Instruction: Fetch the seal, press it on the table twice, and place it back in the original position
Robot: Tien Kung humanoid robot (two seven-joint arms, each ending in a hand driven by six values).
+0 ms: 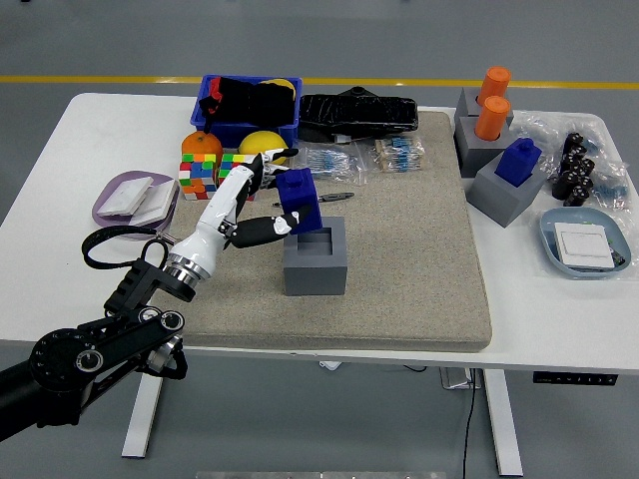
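head view | left hand [258, 205] fingers clasp blue seal [298, 200] | seal base hides grey holder [316, 257] rim

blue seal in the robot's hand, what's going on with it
The robot's left hand grips the blue seal and holds it tilted just above the grey block at the middle of the mat, by the block's square opening. The seal is not seated in the opening yet. A second blue seal sits in another grey holder at the right. The right arm is out of view.
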